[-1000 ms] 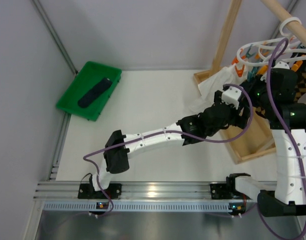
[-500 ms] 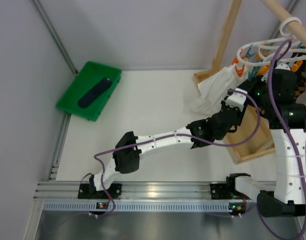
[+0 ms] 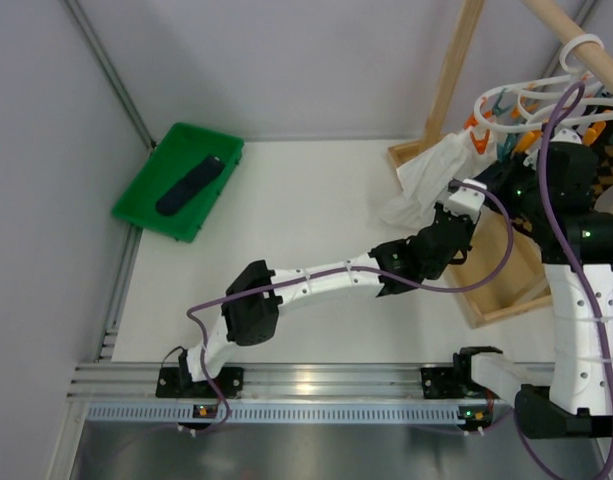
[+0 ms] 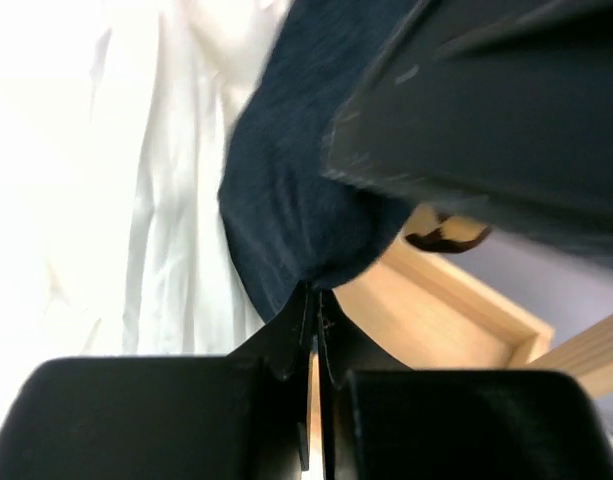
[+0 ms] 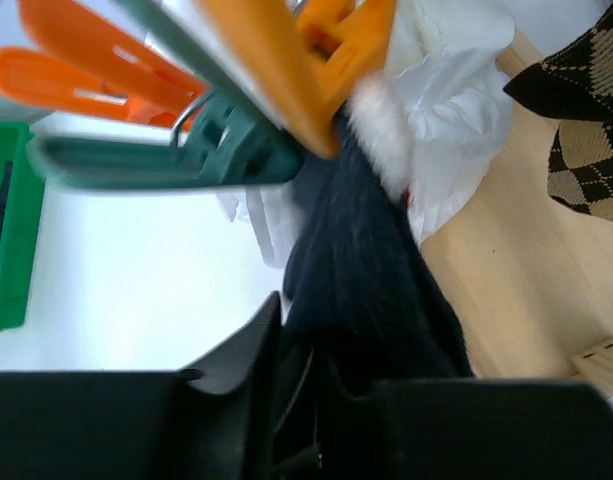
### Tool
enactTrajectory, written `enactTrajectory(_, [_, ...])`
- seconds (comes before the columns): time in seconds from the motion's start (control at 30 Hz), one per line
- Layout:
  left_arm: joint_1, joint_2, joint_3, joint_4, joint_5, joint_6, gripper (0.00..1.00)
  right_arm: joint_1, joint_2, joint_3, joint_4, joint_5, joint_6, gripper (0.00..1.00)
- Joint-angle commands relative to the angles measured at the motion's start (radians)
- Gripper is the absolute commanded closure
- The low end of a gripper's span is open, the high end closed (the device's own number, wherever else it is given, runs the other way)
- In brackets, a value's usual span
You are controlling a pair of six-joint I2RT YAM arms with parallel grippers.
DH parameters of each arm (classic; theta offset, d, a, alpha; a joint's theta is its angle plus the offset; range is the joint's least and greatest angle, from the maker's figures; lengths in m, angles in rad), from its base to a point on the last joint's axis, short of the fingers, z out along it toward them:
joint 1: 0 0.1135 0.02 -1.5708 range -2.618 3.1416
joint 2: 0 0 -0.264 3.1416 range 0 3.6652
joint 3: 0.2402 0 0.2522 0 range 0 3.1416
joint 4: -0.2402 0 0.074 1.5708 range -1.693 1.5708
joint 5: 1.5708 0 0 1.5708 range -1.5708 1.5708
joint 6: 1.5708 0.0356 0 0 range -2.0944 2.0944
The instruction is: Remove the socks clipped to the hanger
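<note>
The left pincer [image 4: 314, 300] is clenched on the tip of a navy sock [image 4: 286, 190] hanging from the hanger [image 3: 531, 95]. Next, I think, it needs a steady downward pull to unclip.

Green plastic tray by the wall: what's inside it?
One long dark navy sock lies slanted inside the green plastic tray. Nothing else shows there. The patch of tray floor under the sock is covered, so it cannot be seen.
</note>
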Motion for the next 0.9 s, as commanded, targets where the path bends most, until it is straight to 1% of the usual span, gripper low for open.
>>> enactTrajectory(0.0, [0.02,-0.06,-0.047,-0.016,0.007,0.008,1.0,-0.001,-0.042,0.055,-0.011,-0.042,-0.013,0.81])
enactTrajectory(0.07, [0.02,-0.074,-0.063,-0.016,0.019,0.009,1.0,-0.001,-0.047,0.063,-0.019,-0.054,-0.028,0.64])
enactTrajectory(0.1, [0.02,-0.089,-0.074,-0.016,0.039,0.009,1.0,0.001,-0.047,0.075,-0.037,-0.051,-0.036,0.48])
enactTrajectory(0.13, [0.02,-0.098,-0.082,-0.017,0.053,0.011,1.0,-0.001,-0.049,0.083,-0.048,-0.047,-0.04,0.45])
enactTrajectory(0.17, [0.02,-0.109,-0.091,-0.018,0.068,0.011,1.0,-0.001,-0.052,0.089,-0.063,-0.04,-0.059,0.38])
enactTrajectory(0.2, [0.02,-0.135,-0.105,-0.018,0.079,0.006,1.0,-0.001,-0.053,0.103,-0.074,-0.036,-0.066,0.36])
enactTrajectory(0.23, [0.022,-0.147,-0.128,-0.019,0.104,0.0,1.0,-0.001,-0.055,0.11,-0.103,-0.028,-0.076,0.29])
enactTrajectory(0.27, [0.02,-0.161,-0.143,-0.019,0.115,-0.005,1.0,-0.001,-0.064,0.117,-0.114,-0.001,-0.091,0.28])
enactTrajectory(0.3, [0.02,-0.187,-0.155,-0.019,0.124,-0.009,1.0,-0.001,-0.07,0.129,-0.123,0.013,-0.097,0.23])
enactTrajectory(0.33, [0.02,-0.199,-0.174,-0.019,0.144,-0.015,1.0,-0.001,-0.078,0.133,-0.135,0.035,-0.105,0.11])
enactTrajectory(0.37, [0.022,-0.207,-0.18,-0.022,0.153,-0.015,1.0,-0.001,-0.091,0.138,-0.137,0.039,-0.125,0.09])
enactTrajectory(0.4, [0.02,-0.221,-0.185,-0.022,0.159,-0.015,1.0,-0.001,-0.095,0.152,-0.137,0.055,-0.137,0.01])
enactTrajectory(0.47, [0.022,-0.232,-0.2,-0.022,0.177,-0.017,1.0,-0.001,-0.093,0.173,-0.144,0.082,-0.171,0.01])
enactTrajectory(0.6, [0.033,-0.252,-0.211,-0.03,0.219,-0.037,1.0,0.001,-0.053,0.282,-0.164,0.174,-0.205,0.0])
enactTrajectory(0.7, [0.039,-0.255,-0.214,-0.036,0.246,-0.043,1.0,-0.001,-0.024,0.34,-0.16,0.2,-0.215,0.0])
enactTrajectory(0.77, [0.042,-0.256,-0.215,-0.041,0.262,-0.049,1.0,-0.001,-0.016,0.357,-0.146,0.211,-0.212,0.01])
enactTrajectory(0.87, [0.045,-0.261,-0.217,-0.048,0.285,-0.054,1.0,-0.001,-0.042,0.347,-0.079,0.208,-0.214,0.01])
